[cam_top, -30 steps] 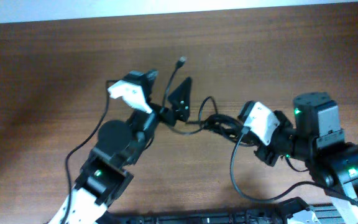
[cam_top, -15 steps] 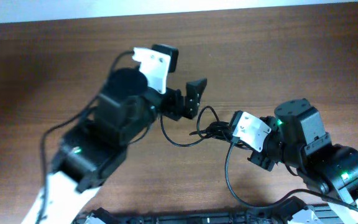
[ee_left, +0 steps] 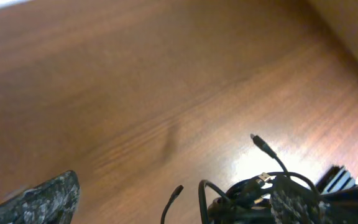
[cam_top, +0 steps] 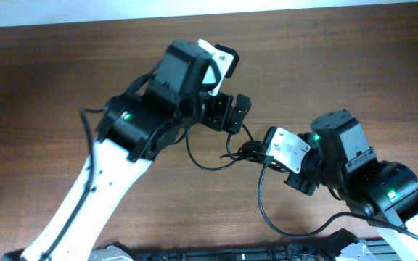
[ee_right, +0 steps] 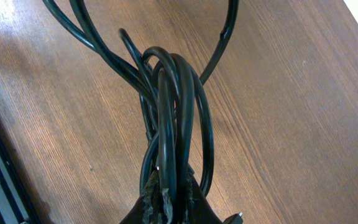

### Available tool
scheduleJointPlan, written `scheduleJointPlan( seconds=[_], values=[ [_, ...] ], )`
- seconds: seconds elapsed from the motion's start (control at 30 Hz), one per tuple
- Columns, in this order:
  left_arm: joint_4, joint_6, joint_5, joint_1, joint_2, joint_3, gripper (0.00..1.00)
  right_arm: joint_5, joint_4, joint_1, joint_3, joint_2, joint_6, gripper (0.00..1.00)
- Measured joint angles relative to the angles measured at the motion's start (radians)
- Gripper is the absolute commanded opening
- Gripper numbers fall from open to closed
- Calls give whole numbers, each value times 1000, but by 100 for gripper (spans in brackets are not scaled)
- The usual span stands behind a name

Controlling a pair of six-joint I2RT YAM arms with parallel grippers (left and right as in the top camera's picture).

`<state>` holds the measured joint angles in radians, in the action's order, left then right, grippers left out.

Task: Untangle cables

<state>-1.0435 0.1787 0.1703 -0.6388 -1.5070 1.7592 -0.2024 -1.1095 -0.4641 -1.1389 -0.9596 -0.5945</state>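
Note:
The cables [cam_top: 247,151] are thin black cords bunched in a knot at the table's middle, with a loop [cam_top: 202,159] trailing left. My right gripper [cam_top: 265,155] is shut on that bundle. In the right wrist view several strands [ee_right: 173,93] run up out of the pinched fingertips [ee_right: 166,199]. My left gripper [cam_top: 234,119] hangs open just above and left of the knot, holding nothing. In the left wrist view the tangle [ee_left: 247,194] lies by the right finger [ee_left: 294,205]. Two small plug ends [ee_left: 263,147] [ee_left: 178,189] stick out free.
The wooden table [cam_top: 49,87] runs to a pale strip along the back edge [cam_top: 303,6]. The left arm's white link [cam_top: 100,188] crosses the front left. The right arm's bulky base [cam_top: 383,188] fills the front right, and a dark rail [cam_top: 231,254] lines the front edge.
The left arm has swung to the right, bringing its open gripper close over the knot. The right gripper has sunk slightly, still holding the bundle.

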Motion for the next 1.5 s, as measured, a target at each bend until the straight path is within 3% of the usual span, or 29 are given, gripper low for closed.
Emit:
scheduleJointPlan(
  seconds=[0.8,0.87,0.9,1.5],
  values=[
    [-197,-153,55,-22,-81,0,100,22,18,-21,0,0,0,4],
    [-198,-178,60,-46,-101,0,79,22,18,-21,0,0,0,4],
    [-198,-185,62,-54,-107,0,76,22,18,-21,0,0,0,4],
    [-202,-205,66,-60,-156,0,75,23,17,-21,0,0,0,4]
  ],
)
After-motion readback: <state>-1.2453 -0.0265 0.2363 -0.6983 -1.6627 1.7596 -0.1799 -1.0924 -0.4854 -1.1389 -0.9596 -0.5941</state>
